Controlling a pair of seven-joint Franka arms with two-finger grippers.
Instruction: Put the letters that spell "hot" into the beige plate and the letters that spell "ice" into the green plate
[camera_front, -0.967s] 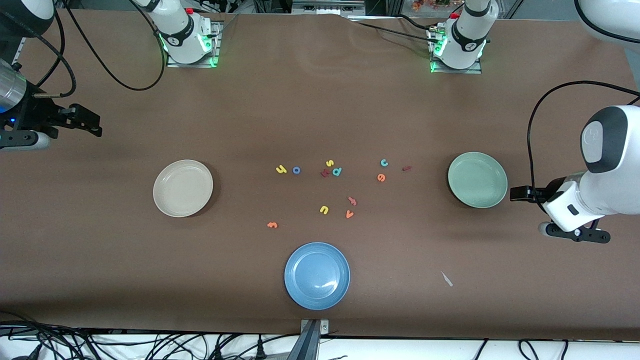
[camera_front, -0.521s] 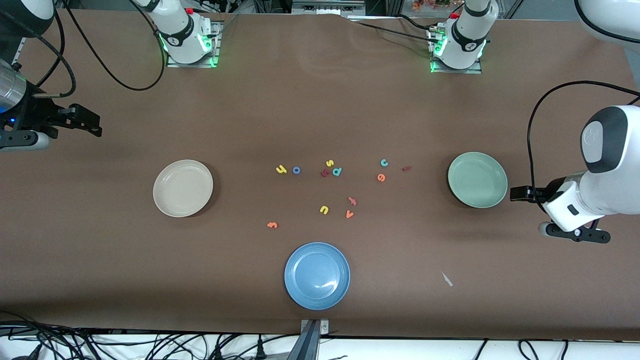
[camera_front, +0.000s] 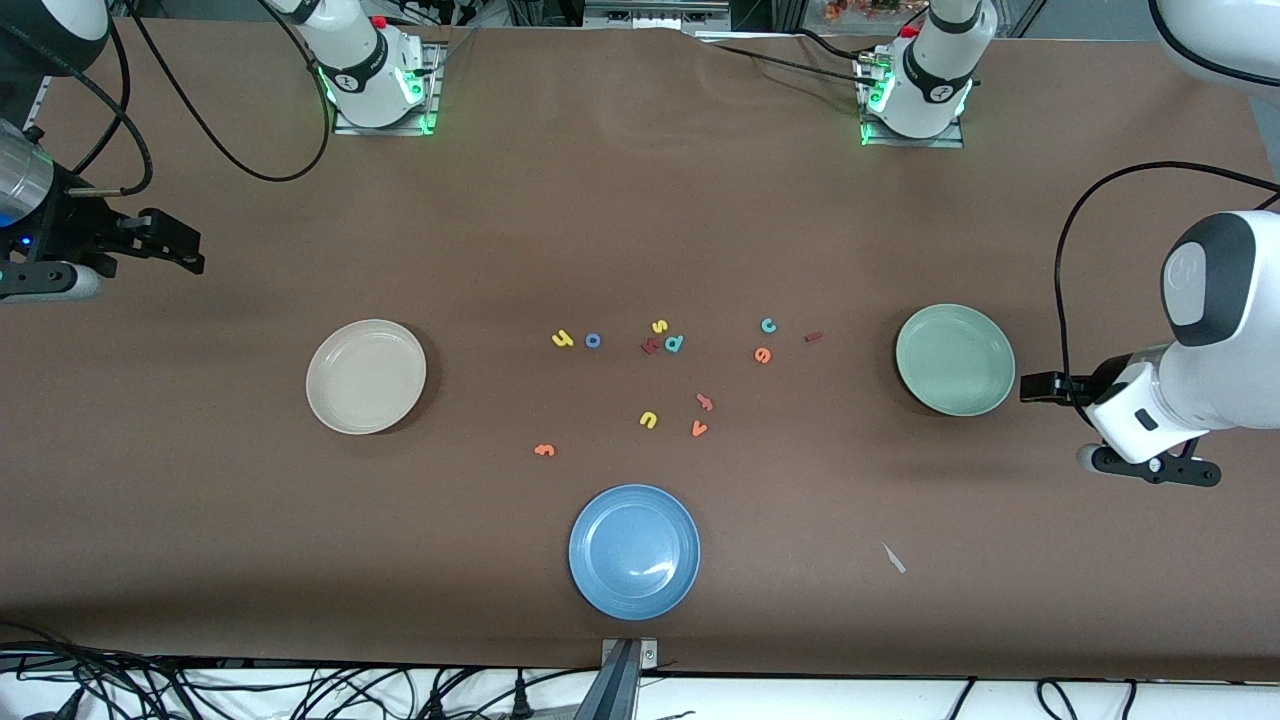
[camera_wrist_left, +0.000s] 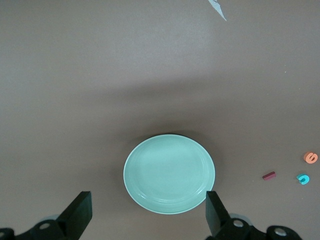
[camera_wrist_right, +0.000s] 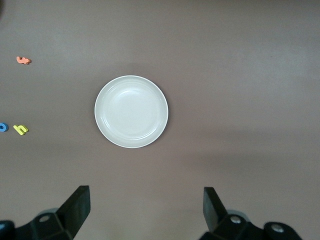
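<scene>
Foam letters lie mid-table between two plates. Yellow h (camera_front: 562, 339) and blue o (camera_front: 593, 341) sit side by side toward the beige plate (camera_front: 366, 376); the orange t (camera_front: 544, 450) lies nearer the camera. Teal c (camera_front: 768, 325), orange e (camera_front: 763, 355) and dark red i (camera_front: 813, 337) cluster toward the green plate (camera_front: 955, 360). My left gripper (camera_front: 1035, 388) hangs open beside the green plate (camera_wrist_left: 169, 173), nothing between its fingers (camera_wrist_left: 77, 212). My right gripper (camera_front: 175, 245) is open and empty over bare table at the right arm's end, with the beige plate (camera_wrist_right: 131, 111) in its view.
A blue plate (camera_front: 634, 551) sits near the front edge. Other letters lie mid-table: yellow s (camera_front: 659, 326), teal p (camera_front: 674, 343), a dark red letter (camera_front: 649, 346), yellow u (camera_front: 648, 419), orange v (camera_front: 699, 428), a salmon letter (camera_front: 705, 402). A white scrap (camera_front: 894, 558) lies by the front.
</scene>
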